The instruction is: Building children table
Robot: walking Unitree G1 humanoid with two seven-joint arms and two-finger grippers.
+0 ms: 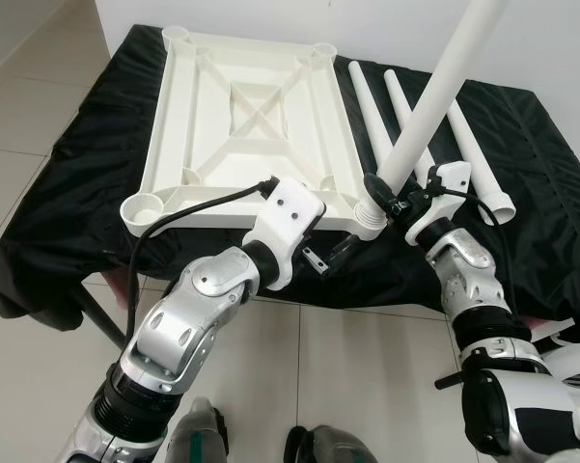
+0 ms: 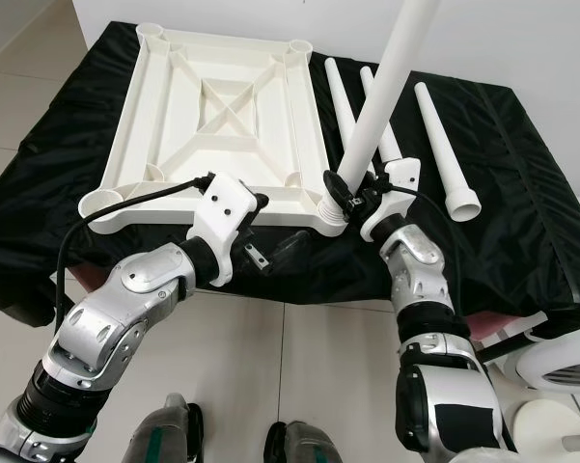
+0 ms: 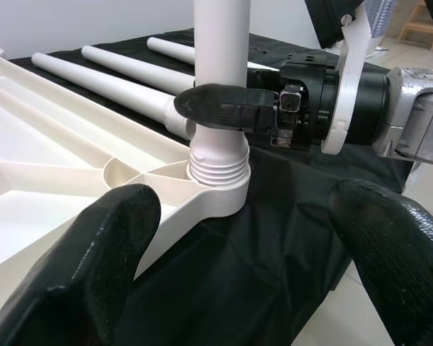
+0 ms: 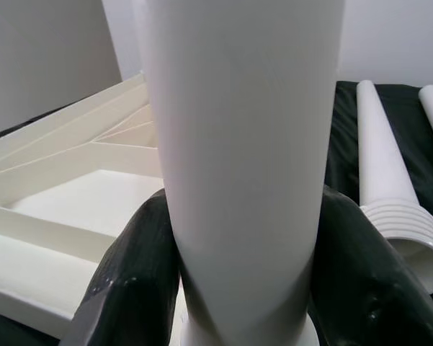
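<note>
**Right gripper clamped on a leg standing in the corner socket**

My right gripper [image 1: 384, 189] is closed around the long white tapered plastic leg [image 1: 434, 92], which stands in the near right corner socket [image 3: 215, 189] of the upturned white ribbed plastic children's table [image 1: 246, 125]; its thread looks only partly seated, though I can't be sure. My left gripper [image 1: 330, 256] hovers just before that corner, fingers [image 3: 94, 267] spread wide apart. Three more white legs [image 1: 478, 159] lie beside the table on the black-draped tabletop [image 1: 68, 154].

White wall [image 1: 550, 48], pale tiled floor [image 1: 29, 106].
</note>
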